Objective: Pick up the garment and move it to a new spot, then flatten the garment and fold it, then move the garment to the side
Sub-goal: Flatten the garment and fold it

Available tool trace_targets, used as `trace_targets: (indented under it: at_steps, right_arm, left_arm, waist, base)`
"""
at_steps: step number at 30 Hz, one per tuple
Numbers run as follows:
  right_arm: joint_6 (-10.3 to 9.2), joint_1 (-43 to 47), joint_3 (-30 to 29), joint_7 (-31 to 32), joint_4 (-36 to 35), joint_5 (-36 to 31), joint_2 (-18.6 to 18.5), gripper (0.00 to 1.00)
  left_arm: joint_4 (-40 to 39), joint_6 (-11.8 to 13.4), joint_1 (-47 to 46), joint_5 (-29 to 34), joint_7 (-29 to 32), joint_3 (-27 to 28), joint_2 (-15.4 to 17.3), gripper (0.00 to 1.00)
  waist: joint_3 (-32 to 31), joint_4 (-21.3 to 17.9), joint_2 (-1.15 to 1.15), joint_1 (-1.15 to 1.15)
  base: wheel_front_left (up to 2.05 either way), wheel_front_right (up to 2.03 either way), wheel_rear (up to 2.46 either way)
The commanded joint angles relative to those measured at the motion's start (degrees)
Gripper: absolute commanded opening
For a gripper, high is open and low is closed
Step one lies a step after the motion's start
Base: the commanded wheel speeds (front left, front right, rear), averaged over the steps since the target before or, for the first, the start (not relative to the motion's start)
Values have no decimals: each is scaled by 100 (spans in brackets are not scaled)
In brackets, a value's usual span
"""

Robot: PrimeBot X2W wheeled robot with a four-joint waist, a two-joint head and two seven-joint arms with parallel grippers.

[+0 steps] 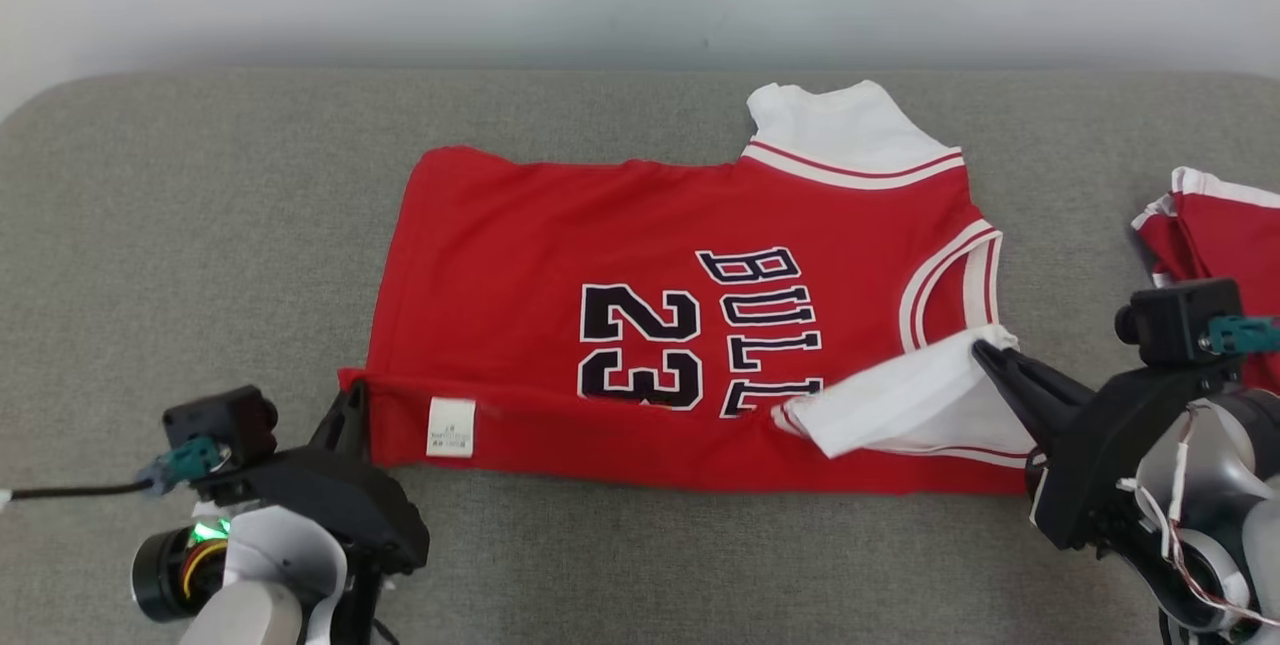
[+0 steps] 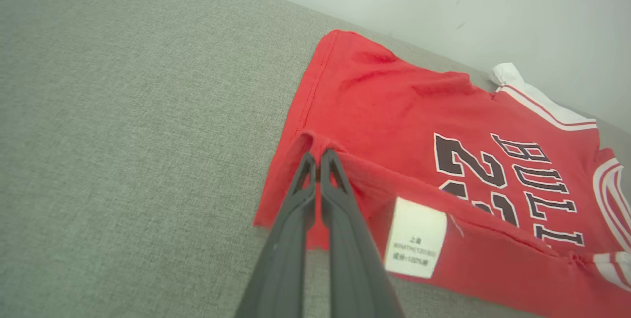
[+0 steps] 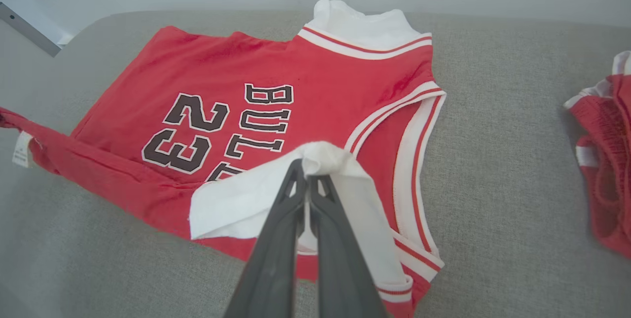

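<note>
While left claw [image 1: 352, 395] and right claw [image 1: 985, 350], both low, pinch the red printed jersey [image 1: 600, 225], another red garment [image 1: 1215, 225] sits cropped at right.

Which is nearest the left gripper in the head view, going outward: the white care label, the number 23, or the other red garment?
1. White care label, just right of the left gripper.
2. Number 23, middle of the jersey.
3. Other red garment, far right edge.
</note>
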Motion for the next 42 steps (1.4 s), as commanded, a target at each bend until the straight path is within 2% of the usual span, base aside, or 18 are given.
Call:
trace_targets:
  at_steps: [1,14,24,34,35,36,37,39,40,41,42]
  right_arm:
    - [-14,-143,65,-151,140,-50,-57,0]
    - [-14,-735,334,-1191,854,-273,-296,0]
    - [-14,-802,294,-1493,1081,-374,-250,0]
    - [-14,-1257,527,-1802,1413,-452,-321,0]
    - [-14,-1305,551,-1836,1481,-451,-322,0]
    - [-14,-1338,584,-1878,1531,-454,-324,0]
    - [-14,-1377,609,-1924,1586,-450,-316,0]
    - [-14,-1454,623,-2058,1703,-440,-287,0]
    - [-14,-1474,650,-2109,1766,-446,-280,36]
    - [-14,-1485,666,-2155,1840,-450,-280,100]
    - [-14,-1502,676,-2195,1901,-454,-285,100]
  left_arm:
    - [158,4,-168,96,-19,-47,-29,0]
    - [1213,-146,-976,215,2,-218,-151,0]
    - [1742,-237,-1357,328,3,-347,-169,0]
    - [2137,-359,-1642,347,-66,-405,-178,0]
    - [2152,-381,-1671,376,-135,-411,-179,9]
    - [2187,-387,-1670,387,-155,-422,-190,80]
    - [2237,-395,-1666,387,-172,-432,-205,100]
    - [2278,-406,-1682,373,-204,-440,-227,100]
    - [2295,-417,-1686,367,-225,-442,-238,100]
    - [2307,-428,-1684,376,-270,-448,-245,100]
    - [2321,-444,-1669,386,-296,-454,-243,100]
  waist:
    - [61,40,0,-1]
    - [415,49,0,-1]
    - [548,-32,0,-1]
    - [675,-44,0,-1]
    - [683,-32,0,-1]
    - [688,-18,0,-1]
    - [691,-5,0,-1]
    - [687,23,0,-1]
    - [681,36,0,-1]
    - [671,54,0,-1]
    - [657,70,0,-1]
  base:
    - [0,0,0]
    - [0,0,0]
    - [0,0,0]
    - [0,0,0]
    - [0,0,0]
    - [0,0,0]
    - [0,0,0]
    - [0,0,0]
    - [0,0,0]
    - [0,0,0]
    - [0,0,0]
